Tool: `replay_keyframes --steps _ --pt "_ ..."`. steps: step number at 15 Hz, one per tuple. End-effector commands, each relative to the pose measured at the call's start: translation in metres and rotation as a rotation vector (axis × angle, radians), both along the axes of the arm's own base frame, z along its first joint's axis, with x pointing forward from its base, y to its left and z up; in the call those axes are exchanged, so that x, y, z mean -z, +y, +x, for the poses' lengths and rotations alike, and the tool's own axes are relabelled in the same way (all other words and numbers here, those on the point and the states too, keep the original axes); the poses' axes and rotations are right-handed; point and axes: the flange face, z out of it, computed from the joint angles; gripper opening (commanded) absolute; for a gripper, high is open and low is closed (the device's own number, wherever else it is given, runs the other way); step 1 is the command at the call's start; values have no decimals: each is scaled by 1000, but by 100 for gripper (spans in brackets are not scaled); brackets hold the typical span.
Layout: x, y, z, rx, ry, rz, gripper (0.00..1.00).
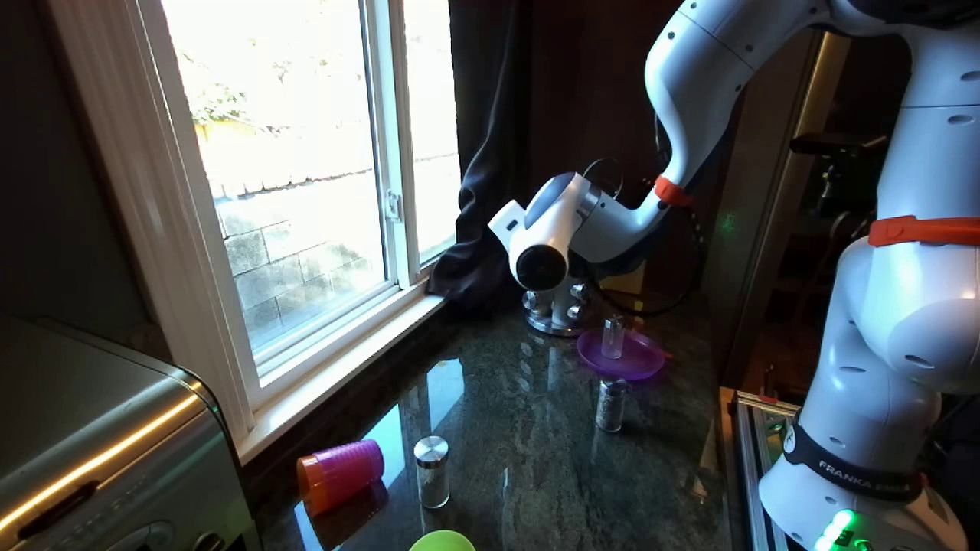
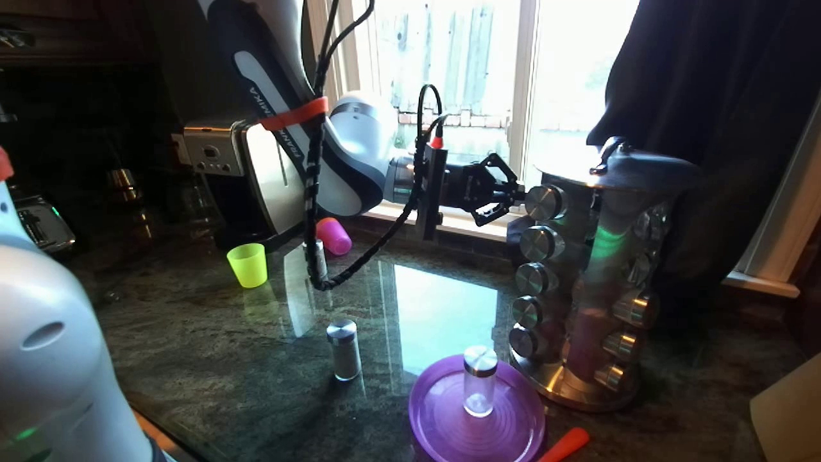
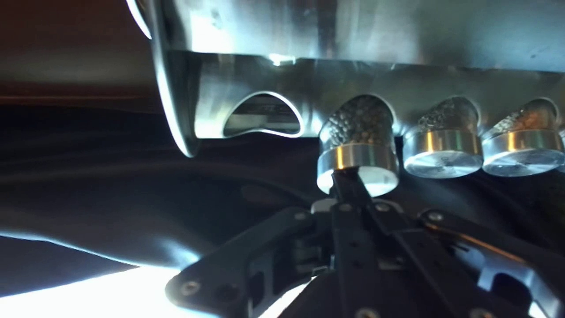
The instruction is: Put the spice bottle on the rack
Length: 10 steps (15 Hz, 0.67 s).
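One spice bottle (image 3: pixel 359 126), likely the task's, sits in the rack (image 2: pixel 606 276) right before the closed, empty fingers (image 3: pixel 351 190); presumably stiff, slippery, fragile glass, best gripped by its metal lid (image 3: pixel 366 157).

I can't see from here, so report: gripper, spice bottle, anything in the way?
Gripper shut at silver lid, contact unclear. Spice bottle in rack hole, glass partly showing. Nothing seen between gripper and lid.

The window (image 1: pixel 283 168) glares white; the dim counter (image 2: pixel 211 366) seems soft-focused.
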Motion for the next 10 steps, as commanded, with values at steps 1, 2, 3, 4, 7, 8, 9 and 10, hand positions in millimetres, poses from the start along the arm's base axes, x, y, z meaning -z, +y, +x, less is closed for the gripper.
replay_keyframes --steps 1,2,3,4,7,8,9,10 --pt "-3 -13 -3 40 -19 -11 0" --pt "-3 -15 -3 42 -20 -10 0" --pt "-3 -17 -2 46 -18 -8 0" --pt "-3 -20 -2 52 -21 -9 0" --pt "-2 -29 0 74 -22 -11 0" --pt "-2 -31 0 78 -21 -10 0" --pt "-2 -33 1 83 -23 -9 0" --pt "-2 -34 1 87 -21 -8 0"
